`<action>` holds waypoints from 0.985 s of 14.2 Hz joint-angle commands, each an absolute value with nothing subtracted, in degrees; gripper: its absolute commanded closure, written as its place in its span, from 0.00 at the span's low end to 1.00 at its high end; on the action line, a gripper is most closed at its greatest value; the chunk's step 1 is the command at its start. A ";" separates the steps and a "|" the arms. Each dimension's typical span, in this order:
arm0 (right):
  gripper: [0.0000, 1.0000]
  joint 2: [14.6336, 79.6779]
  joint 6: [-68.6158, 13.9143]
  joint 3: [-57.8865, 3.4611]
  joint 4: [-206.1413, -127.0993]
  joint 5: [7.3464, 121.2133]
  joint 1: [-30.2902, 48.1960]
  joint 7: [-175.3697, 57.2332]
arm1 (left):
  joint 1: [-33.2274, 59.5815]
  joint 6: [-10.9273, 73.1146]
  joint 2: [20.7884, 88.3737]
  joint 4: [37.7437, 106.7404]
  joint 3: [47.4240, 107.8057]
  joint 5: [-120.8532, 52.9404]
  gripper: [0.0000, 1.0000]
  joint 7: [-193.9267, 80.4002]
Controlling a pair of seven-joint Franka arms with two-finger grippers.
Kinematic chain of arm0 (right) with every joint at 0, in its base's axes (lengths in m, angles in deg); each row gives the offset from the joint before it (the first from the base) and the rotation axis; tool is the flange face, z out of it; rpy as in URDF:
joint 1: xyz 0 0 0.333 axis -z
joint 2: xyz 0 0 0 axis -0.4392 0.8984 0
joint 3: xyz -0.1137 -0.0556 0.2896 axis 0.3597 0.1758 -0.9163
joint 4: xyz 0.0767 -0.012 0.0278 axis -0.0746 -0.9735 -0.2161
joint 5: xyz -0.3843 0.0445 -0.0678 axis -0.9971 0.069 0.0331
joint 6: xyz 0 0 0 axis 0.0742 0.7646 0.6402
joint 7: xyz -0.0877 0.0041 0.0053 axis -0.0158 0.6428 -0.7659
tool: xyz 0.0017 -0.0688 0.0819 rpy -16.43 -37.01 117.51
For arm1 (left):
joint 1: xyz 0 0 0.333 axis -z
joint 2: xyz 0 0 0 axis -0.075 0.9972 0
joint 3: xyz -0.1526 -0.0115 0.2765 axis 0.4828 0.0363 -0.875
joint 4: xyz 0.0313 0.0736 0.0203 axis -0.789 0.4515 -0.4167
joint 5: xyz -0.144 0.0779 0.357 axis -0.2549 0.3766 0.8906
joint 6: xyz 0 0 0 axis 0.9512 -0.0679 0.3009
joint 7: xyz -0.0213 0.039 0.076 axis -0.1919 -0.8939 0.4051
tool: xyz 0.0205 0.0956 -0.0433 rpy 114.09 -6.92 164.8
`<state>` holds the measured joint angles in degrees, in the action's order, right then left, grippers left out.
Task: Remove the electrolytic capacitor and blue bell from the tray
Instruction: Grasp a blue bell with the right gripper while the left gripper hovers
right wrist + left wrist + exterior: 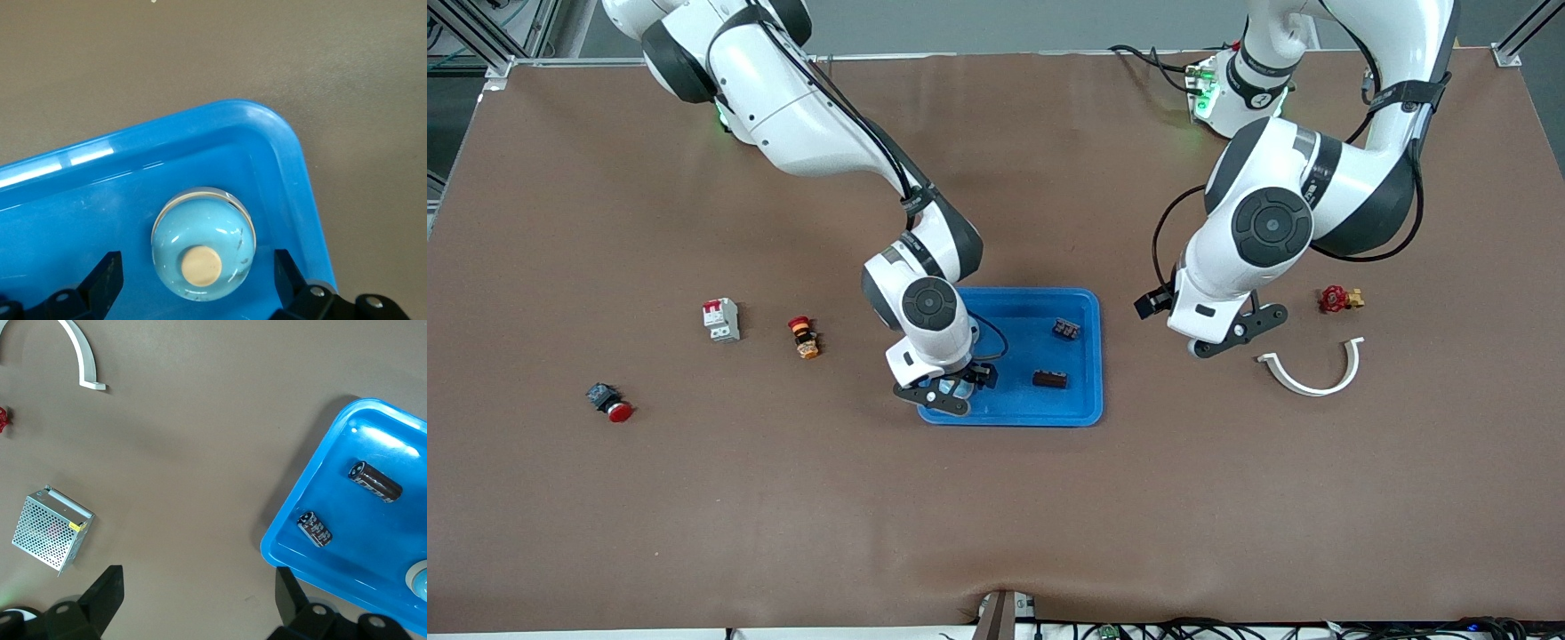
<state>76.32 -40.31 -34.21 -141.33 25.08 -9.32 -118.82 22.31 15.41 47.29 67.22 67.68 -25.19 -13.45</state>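
A light blue bell (203, 243) with a beige button sits in the blue tray (293, 153), in its corner toward the right arm's end. My right gripper (198, 280) is open just over it, one finger on each side, not touching. In the front view the bell (951, 388) peeks out under the right gripper (947, 396). Two dark capacitors (1065, 329) (1049, 380) lie in the tray (1094, 356); the left wrist view shows them too (375, 481) (314, 529). My left gripper (1232, 333) is open and empty over bare table beside the tray (199, 600).
A perforated metal box (52, 531) lies under the left arm. A white curved clamp (1312, 373) and a red valve (1339, 299) lie toward the left arm's end. A circuit breaker (721, 319), an orange button (804, 337) and a red push button (610, 403) lie toward the right arm's end.
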 commanded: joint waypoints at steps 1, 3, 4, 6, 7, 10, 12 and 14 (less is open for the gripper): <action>0.00 78.36 -39.70 -33.80 -138.26 24.01 -9.98 -119.74 | 22.93 15.79 47.85 67.01 67.73 -24.17 0.00 -12.07; 0.00 78.45 -39.79 -33.80 -137.82 24.01 -9.98 -119.73 | 24.07 17.37 49.26 67.01 67.73 -24.26 0.00 -10.31; 0.00 78.45 -39.79 -33.80 -137.82 24.01 -9.90 -119.73 | 24.34 18.25 50.31 66.93 67.73 -24.26 0.00 -9.09; 0.00 78.71 -39.79 -33.80 -137.82 24.01 -9.90 -119.73 | 26.09 19.66 51.54 66.93 67.64 -24.17 0.00 -7.32; 0.00 78.80 -39.79 -33.80 -137.82 24.01 -9.90 -119.73 | 26.45 20.18 51.98 66.92 67.64 -24.17 0.00 -6.45; 0.12 79.06 -40.57 -33.80 -137.82 24.01 -9.98 -119.65 | 28.20 21.07 53.56 66.92 67.64 -24.09 0.00 -4.68; 0.17 79.24 -40.75 -33.72 -137.82 23.57 -9.90 -118.95 | 28.99 21.94 54.45 66.92 67.64 -24.00 0.00 -3.19; 0.29 79.24 -40.75 -33.80 -137.82 22.34 -9.81 -117.54 | 29.00 23.08 55.15 66.84 67.64 -24.00 0.00 -3.01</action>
<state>77.92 -40.94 -34.12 -140.09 23.96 -9.45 -118.30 28.60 21.99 54.53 67.33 67.86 -25.19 -4.25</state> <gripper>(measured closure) 0.172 0.000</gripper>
